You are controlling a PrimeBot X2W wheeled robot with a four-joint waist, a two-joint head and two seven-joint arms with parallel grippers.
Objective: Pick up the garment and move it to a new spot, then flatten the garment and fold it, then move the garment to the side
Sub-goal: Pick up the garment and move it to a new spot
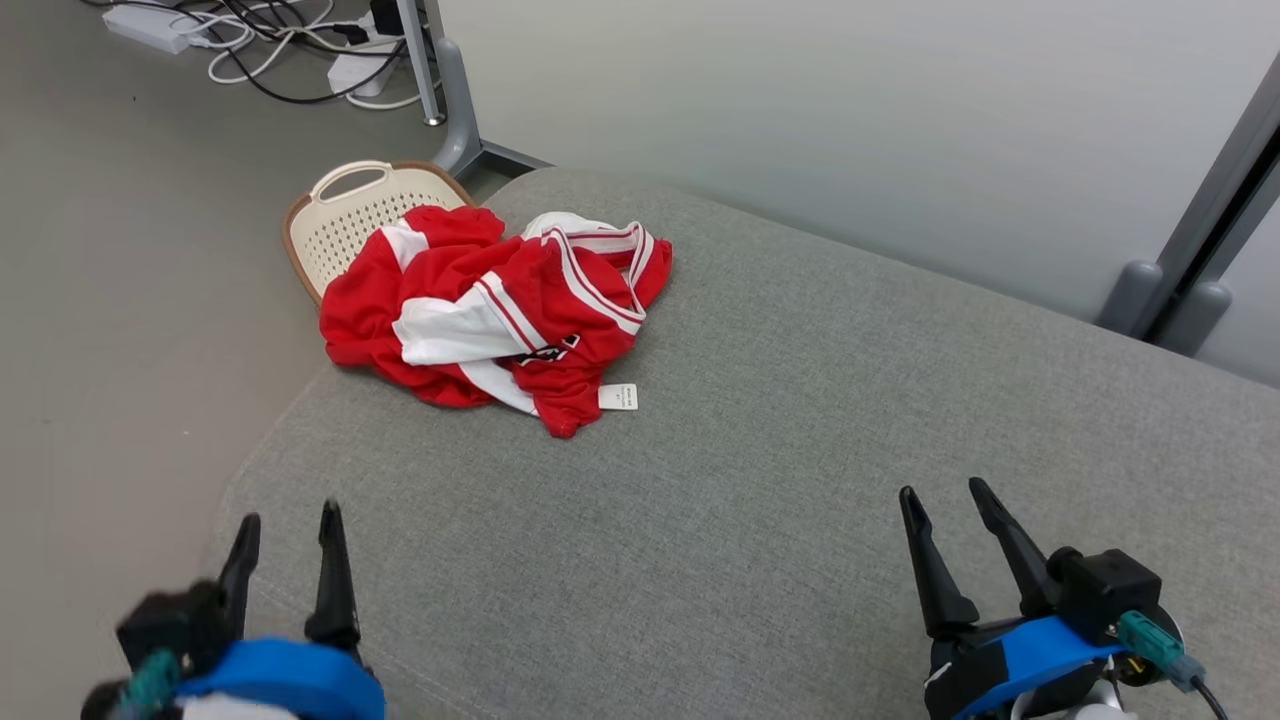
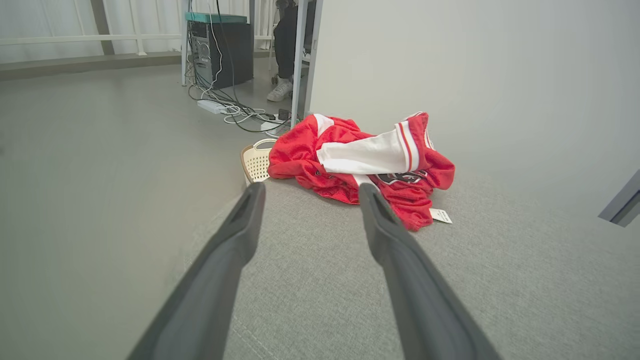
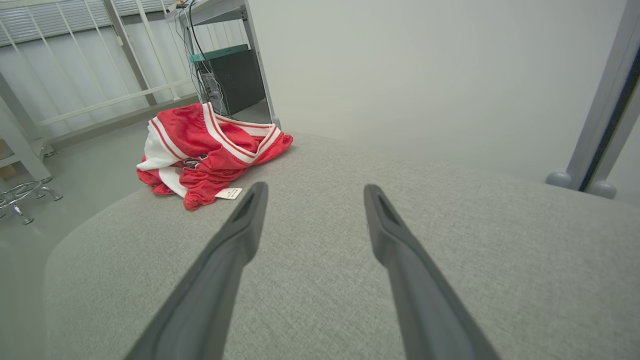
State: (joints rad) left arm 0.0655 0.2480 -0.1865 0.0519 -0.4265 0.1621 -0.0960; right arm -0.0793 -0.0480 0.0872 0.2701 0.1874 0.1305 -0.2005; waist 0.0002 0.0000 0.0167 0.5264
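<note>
A crumpled red and white garment (image 1: 500, 305) with a small white tag lies at the far left corner of the grey cushioned surface (image 1: 780, 480), partly hanging over its edge. My left gripper (image 1: 290, 520) is open near the front left edge, well short of the garment (image 2: 365, 160). At the front right my right gripper (image 1: 945, 495) is open too, with nothing between its fingers. From the right wrist the garment (image 3: 205, 150) sits far off to the upper left.
A cream perforated basket (image 1: 350, 215) stands on the floor just beyond the garment. Cables and power strips (image 1: 260, 40) lie on the floor at the back left. Grey metal legs (image 1: 1190, 270) rise at the right, and a pale wall panel backs the surface.
</note>
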